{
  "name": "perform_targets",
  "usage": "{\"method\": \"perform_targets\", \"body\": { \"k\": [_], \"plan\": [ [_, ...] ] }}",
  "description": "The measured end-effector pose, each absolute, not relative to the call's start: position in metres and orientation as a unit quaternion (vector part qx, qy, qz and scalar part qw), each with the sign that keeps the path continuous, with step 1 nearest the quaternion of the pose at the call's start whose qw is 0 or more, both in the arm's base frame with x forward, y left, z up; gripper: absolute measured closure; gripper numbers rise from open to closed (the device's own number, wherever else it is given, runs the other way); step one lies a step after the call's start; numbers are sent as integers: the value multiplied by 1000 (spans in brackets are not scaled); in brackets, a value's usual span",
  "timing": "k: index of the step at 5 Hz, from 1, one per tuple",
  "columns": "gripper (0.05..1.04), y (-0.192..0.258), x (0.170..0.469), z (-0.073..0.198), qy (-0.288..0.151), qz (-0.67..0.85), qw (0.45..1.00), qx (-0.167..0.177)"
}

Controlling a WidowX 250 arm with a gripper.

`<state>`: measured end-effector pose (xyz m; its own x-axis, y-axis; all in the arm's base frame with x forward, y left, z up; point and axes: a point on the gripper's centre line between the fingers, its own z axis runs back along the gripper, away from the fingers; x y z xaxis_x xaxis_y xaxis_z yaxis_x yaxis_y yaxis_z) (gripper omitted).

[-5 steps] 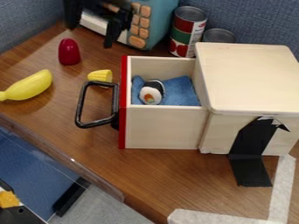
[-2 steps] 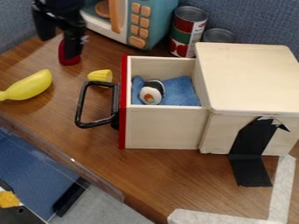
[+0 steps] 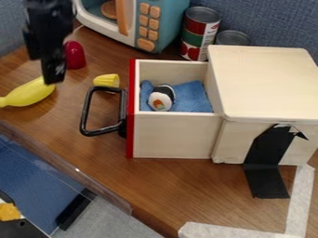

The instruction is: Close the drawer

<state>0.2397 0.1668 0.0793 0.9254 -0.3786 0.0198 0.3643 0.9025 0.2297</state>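
The black gripper hangs at the upper left, its fingers apart with nothing seen between them, left of the drawer and in front of part of the banana. The drawer is pulled out toward the left from the pale wooden box. Its red front carries a black loop handle, which faces left. Inside the drawer lie a blue cloth and a sushi toy. A stretch of table separates the gripper from the handle.
A yellow banana, a red object and a yellow piece lie left of the drawer. Behind stand a toy microwave and cans. A transparent edge runs along the table's lower left.
The gripper has moved left and down from near the microwave, past the red object, toward the banana. Drawer, box and toys have stayed in place.
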Motion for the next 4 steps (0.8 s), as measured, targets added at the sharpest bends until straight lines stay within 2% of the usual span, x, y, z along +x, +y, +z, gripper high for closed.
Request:
{"method": "perform_targets", "body": {
  "k": [2, 4],
  "plan": [
    [83, 157, 213, 56, -39, -316, 938, 134],
    [83, 151, 213, 54, -16, -327, 939, 108]
  ]
}}
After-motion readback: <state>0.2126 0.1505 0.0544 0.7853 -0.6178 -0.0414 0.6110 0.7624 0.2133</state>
